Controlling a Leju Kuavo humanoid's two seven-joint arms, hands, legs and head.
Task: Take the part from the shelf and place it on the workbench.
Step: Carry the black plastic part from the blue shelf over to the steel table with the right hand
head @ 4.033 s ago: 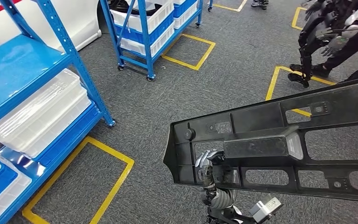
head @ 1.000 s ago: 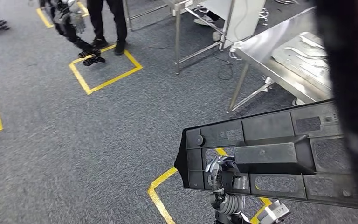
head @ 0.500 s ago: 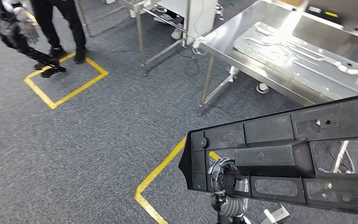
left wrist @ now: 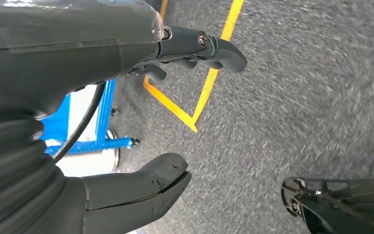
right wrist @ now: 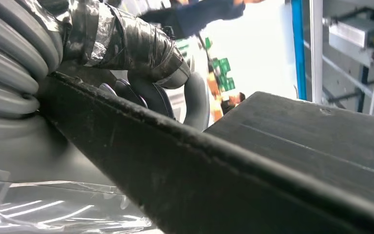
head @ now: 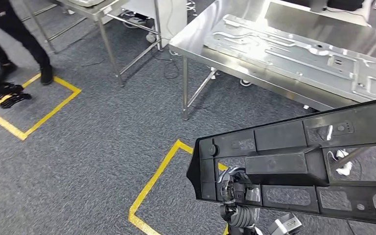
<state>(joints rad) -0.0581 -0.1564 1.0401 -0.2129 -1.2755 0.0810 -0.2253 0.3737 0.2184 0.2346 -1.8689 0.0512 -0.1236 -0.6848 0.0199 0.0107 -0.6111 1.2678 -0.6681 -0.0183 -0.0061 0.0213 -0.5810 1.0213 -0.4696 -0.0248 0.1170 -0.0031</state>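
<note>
The right hand (right wrist: 141, 73) has its fingers (right wrist: 195, 100) curled over the upper edge of the part (head: 298, 166), with that black edge wedged against the palm; this looks like a hooked carrying grip, suited to a long, flat, ribbed panel that would otherwise tip away. In the head view the same hand (head: 232, 188) sits at the part's near end, its fingers showing in one of the cut-outs, closed on the part's edge. The left hand (left wrist: 126, 112), seen from its wrist, holds nothing: thumb (left wrist: 141, 187) and fingers stand well apart, with grey carpet between them and a black robot foot off to one side. Out beyond the fingers, the part is held crosswise above the floor, not yet over any surface. Farther on stands the workbench (head: 200, 36), with a pressed metal panel (head: 293, 49) lying on it, so the carry seems near its end and the set-down is yet to come.
</note>
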